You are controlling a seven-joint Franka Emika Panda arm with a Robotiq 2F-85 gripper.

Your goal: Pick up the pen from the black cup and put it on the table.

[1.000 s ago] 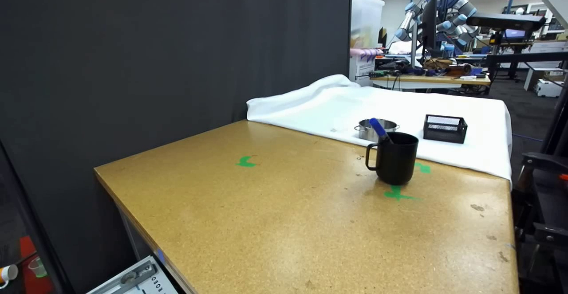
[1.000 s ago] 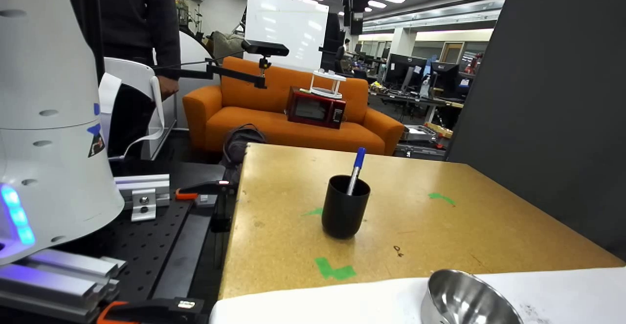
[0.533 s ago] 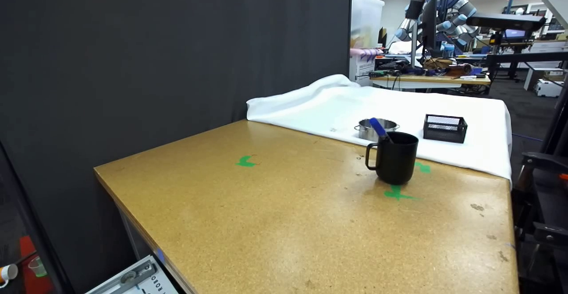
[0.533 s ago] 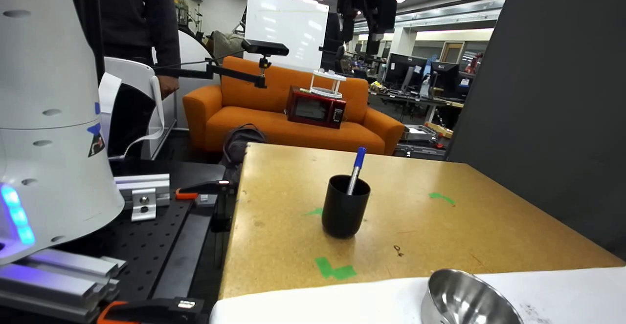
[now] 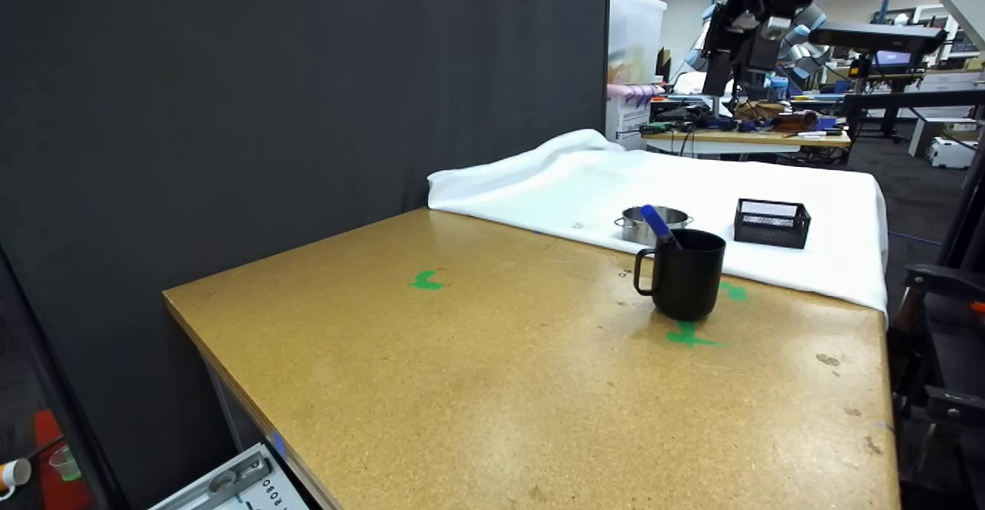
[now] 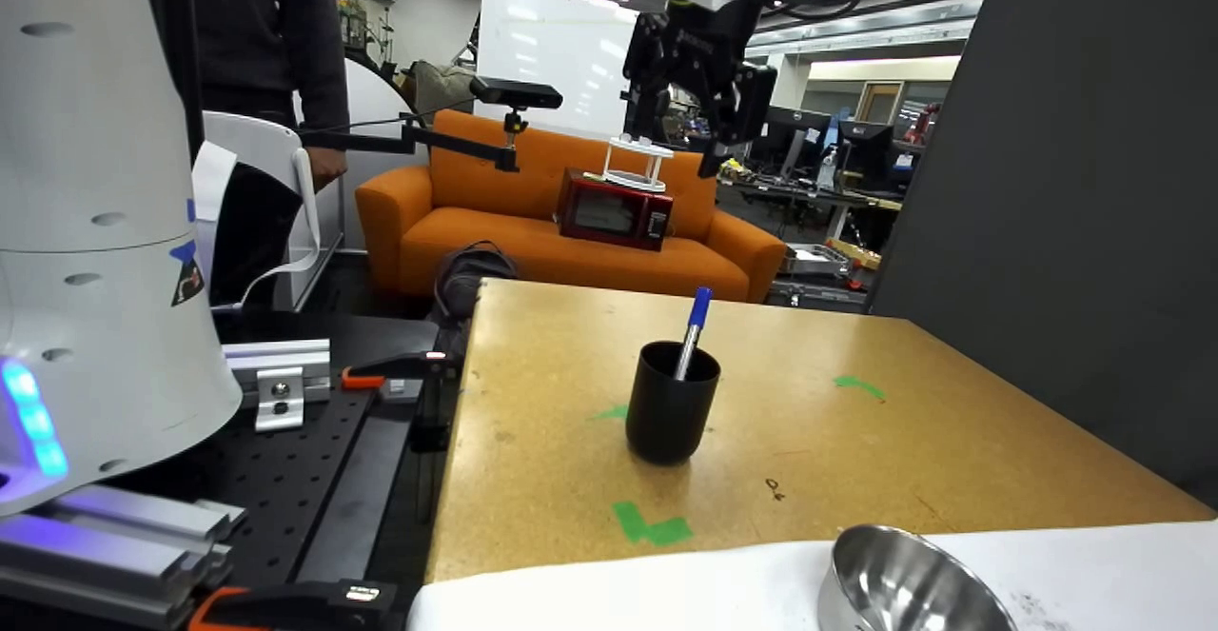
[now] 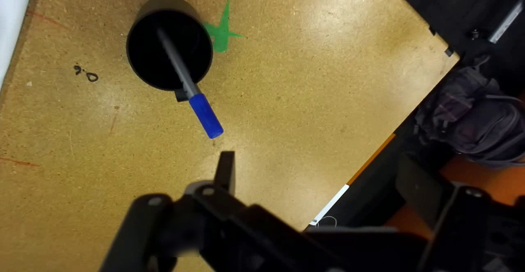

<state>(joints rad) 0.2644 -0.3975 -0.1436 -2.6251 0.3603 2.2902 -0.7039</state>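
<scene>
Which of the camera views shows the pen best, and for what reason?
The wrist view: looking down, it shows the pen from blue cap along the barrel into the dark cup. In both exterior views the cap and upper barrel show, but the cup hides the rest.

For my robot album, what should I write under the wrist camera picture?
Looking down past the open claw: a blue-capped pen leans in a black cup on the table.
</scene>
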